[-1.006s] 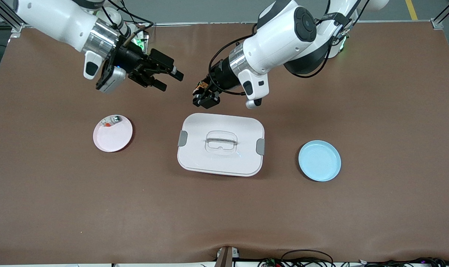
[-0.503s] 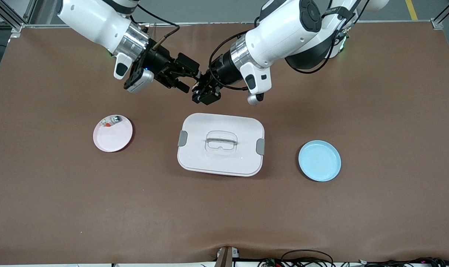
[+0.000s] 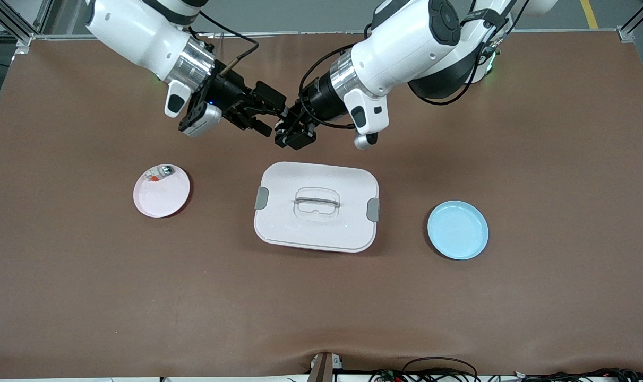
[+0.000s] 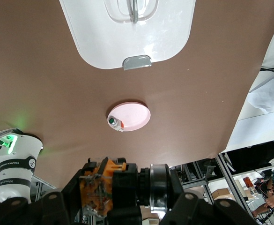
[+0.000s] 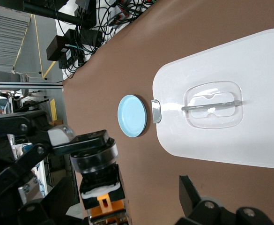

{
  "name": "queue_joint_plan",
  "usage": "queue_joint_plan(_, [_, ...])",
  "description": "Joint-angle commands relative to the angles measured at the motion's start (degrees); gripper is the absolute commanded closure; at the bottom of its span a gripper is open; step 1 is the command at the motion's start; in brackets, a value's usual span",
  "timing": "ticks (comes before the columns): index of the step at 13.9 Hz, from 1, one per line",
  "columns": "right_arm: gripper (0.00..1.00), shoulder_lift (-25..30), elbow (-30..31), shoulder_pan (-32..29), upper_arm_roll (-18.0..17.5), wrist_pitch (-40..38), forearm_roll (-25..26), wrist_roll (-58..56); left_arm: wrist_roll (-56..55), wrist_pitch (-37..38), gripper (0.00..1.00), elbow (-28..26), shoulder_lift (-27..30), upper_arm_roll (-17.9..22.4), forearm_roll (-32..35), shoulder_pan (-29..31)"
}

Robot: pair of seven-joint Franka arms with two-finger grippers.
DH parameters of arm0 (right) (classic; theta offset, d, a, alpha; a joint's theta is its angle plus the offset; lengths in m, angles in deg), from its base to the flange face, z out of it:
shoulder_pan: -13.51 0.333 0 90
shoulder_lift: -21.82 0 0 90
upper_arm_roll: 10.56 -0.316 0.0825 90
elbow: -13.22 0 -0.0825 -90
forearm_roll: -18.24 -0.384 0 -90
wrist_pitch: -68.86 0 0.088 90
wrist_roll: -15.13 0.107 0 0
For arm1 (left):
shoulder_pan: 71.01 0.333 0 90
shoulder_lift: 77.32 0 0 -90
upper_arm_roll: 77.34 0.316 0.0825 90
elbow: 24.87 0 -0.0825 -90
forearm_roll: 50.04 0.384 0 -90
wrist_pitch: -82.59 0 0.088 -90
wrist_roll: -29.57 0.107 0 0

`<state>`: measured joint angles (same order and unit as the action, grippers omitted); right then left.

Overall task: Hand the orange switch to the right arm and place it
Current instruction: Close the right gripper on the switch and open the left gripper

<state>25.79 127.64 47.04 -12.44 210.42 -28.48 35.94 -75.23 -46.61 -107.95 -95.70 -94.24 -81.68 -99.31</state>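
My left gripper [image 3: 291,136] is shut on the orange switch [image 3: 283,125] and holds it in the air over the bare mat just past the white box's edge that faces the arms' bases. In the left wrist view the switch [image 4: 109,183] shows its orange block, black body and silver ring between the left gripper's [image 4: 122,199] fingers. My right gripper [image 3: 274,115] is open and level with the switch, with a finger on either side of it. In the right wrist view the switch [image 5: 101,185] lies between the right gripper's [image 5: 113,206] spread fingers [image 5: 195,199].
A white lidded box [image 3: 321,231] with a clear handle sits mid-table. A pink plate [image 3: 164,199] holding a small white piece [image 3: 159,172] lies toward the right arm's end. A blue plate [image 3: 457,229] lies toward the left arm's end.
The right arm has swung in from its end of the table, bringing its open gripper up to the switch. The left gripper has stayed almost in place, still holding the switch.
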Motion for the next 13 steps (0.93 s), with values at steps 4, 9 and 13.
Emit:
queue_joint_plan(4, [0.81, -0.4, 0.0, 1.4, 0.3, 1.1, -0.7, 0.7, -0.8, -0.3, 0.72, -0.3, 0.8, -0.1, -0.8, -0.5])
queue_joint_plan(9, [1.0, -0.9, -0.2, 1.9, 0.3, 1.1, -0.7, 1.6, -1.1, -0.2, 0.69, -0.4, 0.8, -0.1, -0.4, -0.5])
queue_joint_plan(13, [1.0, -1.5, -0.3, 2.0, 0.3, 1.0, -0.7, 1.6, -1.1, -0.2, 0.13, -0.3, 0.8, -0.1, -0.5, -0.4])
